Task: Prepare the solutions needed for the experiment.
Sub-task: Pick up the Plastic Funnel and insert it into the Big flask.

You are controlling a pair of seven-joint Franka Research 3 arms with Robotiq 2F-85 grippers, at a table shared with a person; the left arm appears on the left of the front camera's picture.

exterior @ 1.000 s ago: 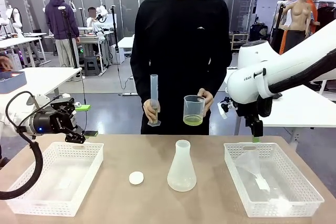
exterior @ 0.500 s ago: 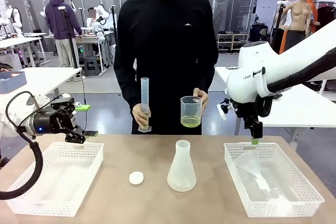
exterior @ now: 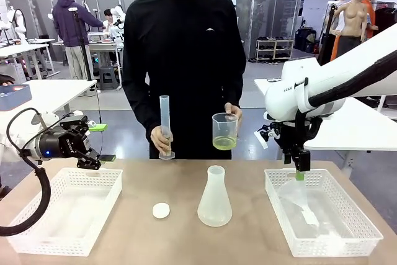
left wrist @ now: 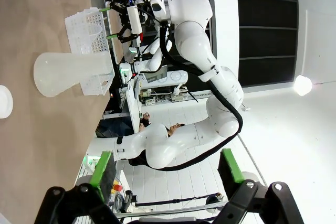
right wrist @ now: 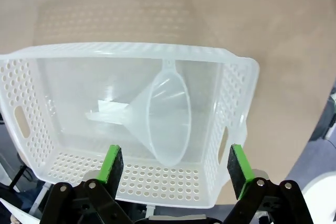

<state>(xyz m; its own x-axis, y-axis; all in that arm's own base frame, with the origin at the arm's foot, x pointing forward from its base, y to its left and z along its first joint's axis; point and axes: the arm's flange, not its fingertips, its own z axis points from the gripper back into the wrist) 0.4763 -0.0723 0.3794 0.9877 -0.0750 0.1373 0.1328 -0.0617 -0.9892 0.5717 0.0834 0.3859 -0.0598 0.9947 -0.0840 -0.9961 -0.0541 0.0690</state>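
Right gripper (right wrist: 176,163): jaws spread wide, nothing held; hung over the far end of a white perforated plastic basket (right wrist: 131,49).
Funnel: a translucent plastic funnel (right wrist: 163,121) is seen lying on its side in that basket, straight below the right gripper, untouched.
Left gripper (exterior: 103,143): jaws spread wide, nothing held; turned sideways, aimed across the table.
Left basket: a second white perforated plastic basket (exterior: 68,175) is seen just below the left gripper.
Flask: a translucent white conical flask (exterior: 214,200) is stood upright on the brown table (exterior: 248,240), between the two grippers, nearer the right one; its contents cannot be told.
Cap: a small white round cap (exterior: 161,210) is laid near the flask, on the left gripper's side.
Solutions: pale yellow-green liquid (exterior: 224,143) is seen as a shallow layer in a clear plastic beaker (exterior: 224,125), held in the person's hand (exterior: 233,113) beyond the table, well apart from both grippers.
Cylinder: a tall clear graduated cylinder (exterior: 164,116) is held upright in the person's other hand (exterior: 161,139), beside the beaker, not touching it.
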